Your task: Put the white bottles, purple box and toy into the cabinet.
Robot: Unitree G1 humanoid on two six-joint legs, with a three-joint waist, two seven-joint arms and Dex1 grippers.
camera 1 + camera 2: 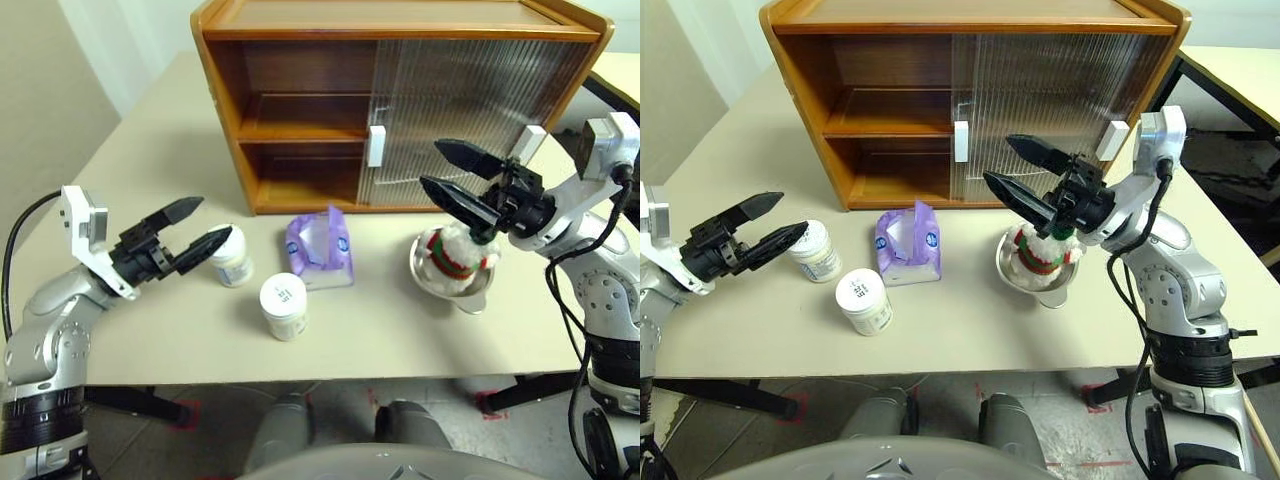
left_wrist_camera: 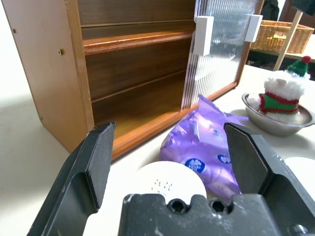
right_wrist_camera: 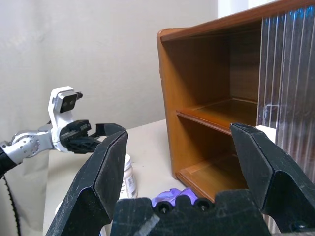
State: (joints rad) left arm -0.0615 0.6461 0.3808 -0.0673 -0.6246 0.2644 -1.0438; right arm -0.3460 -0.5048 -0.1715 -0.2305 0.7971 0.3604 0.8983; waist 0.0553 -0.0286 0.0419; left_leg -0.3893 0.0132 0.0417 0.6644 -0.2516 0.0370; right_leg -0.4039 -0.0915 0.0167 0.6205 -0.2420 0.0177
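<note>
Two white bottles stand on the table, one (image 1: 233, 262) just past my left gripper's tips and one (image 1: 284, 305) nearer the front edge. My left gripper (image 1: 213, 220) is open and empty, level, pointing at the first bottle's lid (image 2: 170, 182). The purple box (image 1: 320, 248) stands mid-table before the cabinet (image 1: 300, 100), whose left half is open, with both sliding doors on the right half. The toy (image 1: 458, 255) sits in a metal bowl (image 1: 480, 290). My right gripper (image 1: 430, 164) hovers open above the toy, empty.
The cabinet's white door handles (image 1: 376, 146) sit at mid-front and at its right. The table's front edge runs close under the nearer bottle. A wicker basket (image 2: 288, 37) stands on another table beyond the cabinet.
</note>
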